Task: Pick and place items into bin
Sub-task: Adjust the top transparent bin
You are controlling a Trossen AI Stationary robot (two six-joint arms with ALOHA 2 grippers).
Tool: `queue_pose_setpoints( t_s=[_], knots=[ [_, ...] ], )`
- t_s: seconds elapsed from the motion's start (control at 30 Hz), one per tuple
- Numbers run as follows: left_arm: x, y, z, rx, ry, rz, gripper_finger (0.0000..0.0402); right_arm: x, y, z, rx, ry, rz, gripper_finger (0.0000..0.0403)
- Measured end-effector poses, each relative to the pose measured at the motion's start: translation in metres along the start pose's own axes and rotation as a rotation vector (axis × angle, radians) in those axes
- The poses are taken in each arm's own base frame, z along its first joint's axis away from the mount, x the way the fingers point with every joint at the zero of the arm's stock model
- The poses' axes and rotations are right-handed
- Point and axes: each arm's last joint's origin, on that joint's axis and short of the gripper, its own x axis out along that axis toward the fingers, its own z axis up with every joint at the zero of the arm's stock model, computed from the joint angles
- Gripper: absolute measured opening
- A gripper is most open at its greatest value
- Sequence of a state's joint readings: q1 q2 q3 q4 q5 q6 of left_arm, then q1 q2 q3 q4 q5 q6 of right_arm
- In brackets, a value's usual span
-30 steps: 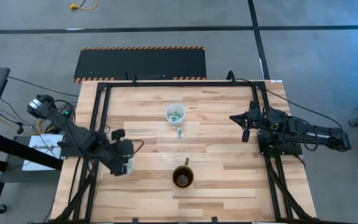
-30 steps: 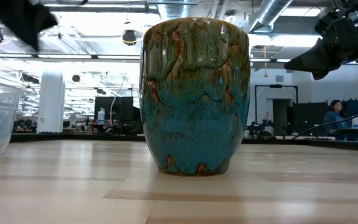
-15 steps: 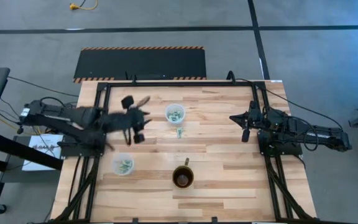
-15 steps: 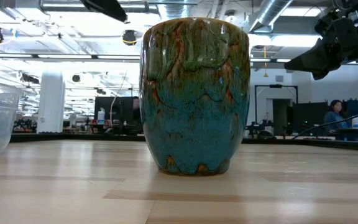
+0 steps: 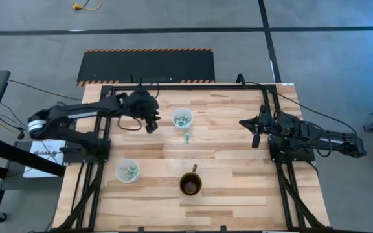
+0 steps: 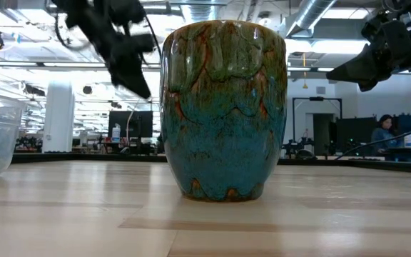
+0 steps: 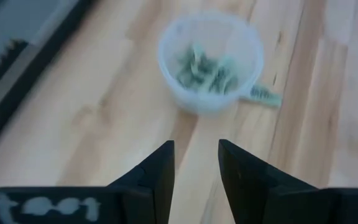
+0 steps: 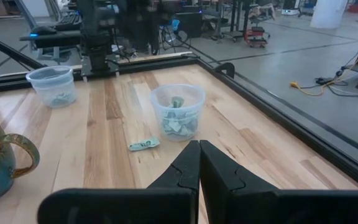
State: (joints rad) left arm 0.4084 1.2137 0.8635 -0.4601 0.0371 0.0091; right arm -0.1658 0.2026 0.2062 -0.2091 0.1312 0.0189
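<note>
The mug (image 5: 190,185) stands nearest, untouched. Beyond it one wrapper (image 5: 187,138) lies loose beside the far cup (image 5: 182,118). The left gripper (image 5: 151,126), fingers spread and empty, hovers nearby; next, I'd guess, it descends onto that wrapper. The right gripper (image 5: 255,138) waits, pressed together.

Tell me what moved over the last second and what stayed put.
The left hand swung from the near-left cup up and across the table to just left of the far cup. It stands open, nothing between its fingers. The near-left cup, hidden under the arm before, now shows. The right hand, shut, the mug, both cups and the loose wrapper stayed.
</note>
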Motion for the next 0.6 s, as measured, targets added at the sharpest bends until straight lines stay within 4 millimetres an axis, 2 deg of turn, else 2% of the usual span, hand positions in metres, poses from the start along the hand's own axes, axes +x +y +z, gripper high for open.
queue_pose_setpoints(
  t_s=[0.2,0.3,0.47,0.6],
  knots=[
    [0.055,0.016,-0.01,0.002,0.136,-0.026,0.0099,0.0,0.0,0.0,0.0,0.0,0.001,0.0],
    [0.075,0.021,-0.016,0.007,0.181,-0.025,0.0084,0.0,0.0,0.0,0.0,0.0,0.0,0.0],
    [0.1,0.027,-0.019,0.004,0.166,-0.059,0.0054,0.0,0.0,0.0,0.0,0.0,0.001,0.0],
    [0.111,0.026,-0.021,0.027,0.16,-0.107,0.0036,0.0,0.0,0.0,0.0,0.0,0.001,0.0]
  ],
)
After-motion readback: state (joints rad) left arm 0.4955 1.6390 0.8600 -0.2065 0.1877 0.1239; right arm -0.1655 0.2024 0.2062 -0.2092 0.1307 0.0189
